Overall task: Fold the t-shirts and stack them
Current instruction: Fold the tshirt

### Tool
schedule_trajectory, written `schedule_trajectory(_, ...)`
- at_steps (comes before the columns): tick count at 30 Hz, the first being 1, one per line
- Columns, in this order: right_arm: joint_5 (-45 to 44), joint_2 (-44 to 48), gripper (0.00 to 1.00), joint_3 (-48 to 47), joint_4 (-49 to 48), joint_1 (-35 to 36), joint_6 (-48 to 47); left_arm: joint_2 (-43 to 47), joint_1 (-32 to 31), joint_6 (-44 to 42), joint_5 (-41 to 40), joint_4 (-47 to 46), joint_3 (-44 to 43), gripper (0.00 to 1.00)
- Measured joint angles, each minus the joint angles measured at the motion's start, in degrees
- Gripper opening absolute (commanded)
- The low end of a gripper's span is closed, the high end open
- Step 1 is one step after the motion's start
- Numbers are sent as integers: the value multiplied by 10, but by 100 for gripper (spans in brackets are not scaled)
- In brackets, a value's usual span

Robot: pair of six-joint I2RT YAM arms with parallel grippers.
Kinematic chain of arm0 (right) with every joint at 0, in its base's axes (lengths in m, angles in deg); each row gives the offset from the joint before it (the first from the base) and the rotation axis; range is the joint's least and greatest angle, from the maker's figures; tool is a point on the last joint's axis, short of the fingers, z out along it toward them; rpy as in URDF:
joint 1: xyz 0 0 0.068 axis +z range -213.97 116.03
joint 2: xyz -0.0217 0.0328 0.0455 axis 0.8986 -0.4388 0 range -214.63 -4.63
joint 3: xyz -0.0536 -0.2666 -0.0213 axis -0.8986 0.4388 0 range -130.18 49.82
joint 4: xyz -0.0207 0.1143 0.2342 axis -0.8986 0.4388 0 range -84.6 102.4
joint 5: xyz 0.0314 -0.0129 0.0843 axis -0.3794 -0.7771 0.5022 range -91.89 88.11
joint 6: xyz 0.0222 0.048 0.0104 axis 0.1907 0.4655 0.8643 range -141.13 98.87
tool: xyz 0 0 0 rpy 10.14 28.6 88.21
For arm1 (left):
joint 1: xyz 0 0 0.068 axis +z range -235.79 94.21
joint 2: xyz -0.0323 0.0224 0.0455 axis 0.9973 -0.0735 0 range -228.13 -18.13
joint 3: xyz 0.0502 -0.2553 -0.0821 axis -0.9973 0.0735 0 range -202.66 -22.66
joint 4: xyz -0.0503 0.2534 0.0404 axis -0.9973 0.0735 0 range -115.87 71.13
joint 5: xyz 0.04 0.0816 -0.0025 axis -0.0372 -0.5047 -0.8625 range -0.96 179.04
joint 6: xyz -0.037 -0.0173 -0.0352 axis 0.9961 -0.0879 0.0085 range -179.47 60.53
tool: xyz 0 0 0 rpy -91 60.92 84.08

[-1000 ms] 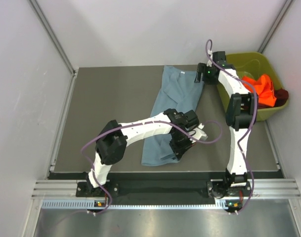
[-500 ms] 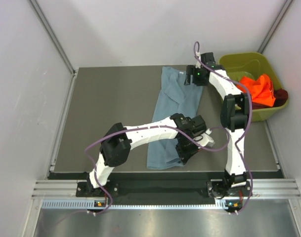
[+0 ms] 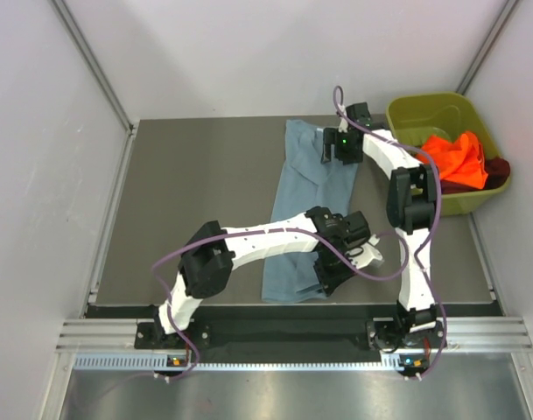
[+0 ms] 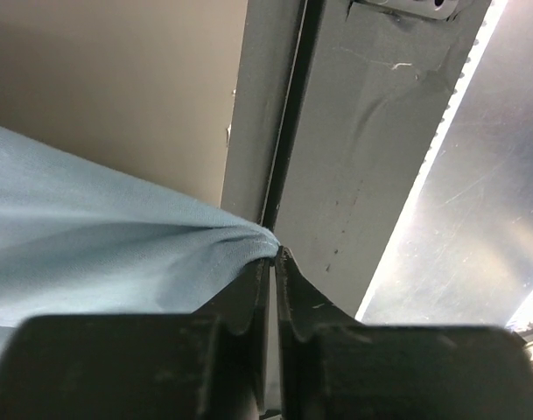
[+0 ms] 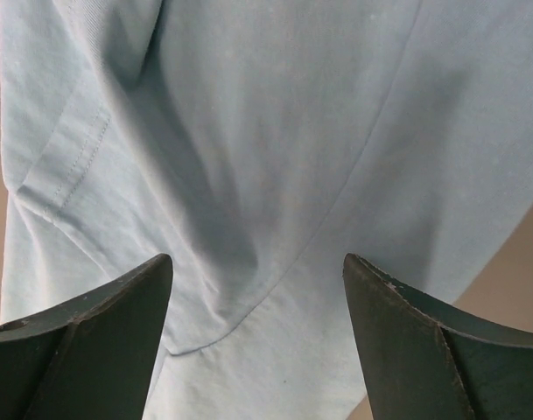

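The blue-grey t-shirt [image 3: 312,201] lies lengthwise down the middle of the table, partly folded. My left gripper [image 3: 329,278] is shut on its near hem [image 4: 196,254] close to the table's front edge. My right gripper [image 3: 329,147] is open and hovers just above the shirt's far end; its fingers [image 5: 100,332] straddle a fold and a sleeve seam [image 5: 275,175]. The orange t-shirt [image 3: 457,156] and the dark maroon t-shirt [image 3: 494,171] lie bunched in the bin.
The olive-green bin [image 3: 424,114] stands at the table's far right corner. The table's front edge and metal rail [image 4: 362,157] lie right beside my left fingers. White walls close in the sides and back.
My left gripper has dragged the shirt's near hem toward the right and the front edge. My right gripper has moved left from the bin side to over the shirt's far end.
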Motion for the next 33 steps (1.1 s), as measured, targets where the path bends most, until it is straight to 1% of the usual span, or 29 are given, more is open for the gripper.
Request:
schedule_trajectory(1,0,-1,80,0,0,0,0,-1,-1,0,0,0,0,10)
schedule_trajectory(4,5,-15,80,-15,-2,1,0,-1,-1,0,0,0,-1,7)
schedule_trajectory(8,12,-65,80,-73,1,2,1,-9,-1,0,1,5,-10,6)
schedule_trajectory(12,25,-104,81,-136,-14,2,4,-35,-1,-1,3,10,-36,6)
schedule_trajectory(21,54,-159,82,-210,-40,2,24,-63,-1,-8,2,21,-61,6)
schedule_trajectory(23,57,-165,82,-219,-43,2,27,-68,-1,-10,2,21,-66,11)
schedule_trajectory(24,60,-169,82,-226,-45,1,30,-71,-1,-12,2,22,-68,16)
schedule_trajectory(25,62,-172,82,-230,-46,1,31,-75,-1,-13,2,22,-71,28)
schedule_trajectory(28,67,-174,83,-233,-50,-2,31,-84,-1,-17,-1,26,-86,57)
schedule_trajectory(29,68,-174,84,-233,-52,-3,30,-85,-1,-19,-4,29,-90,62)
schedule_trajectory(31,70,-174,84,-233,-56,-6,30,-84,-1,-24,-12,35,-97,70)
schedule_trajectory(33,71,-170,85,-230,-57,-12,29,-83,-1,-32,-23,37,-101,73)
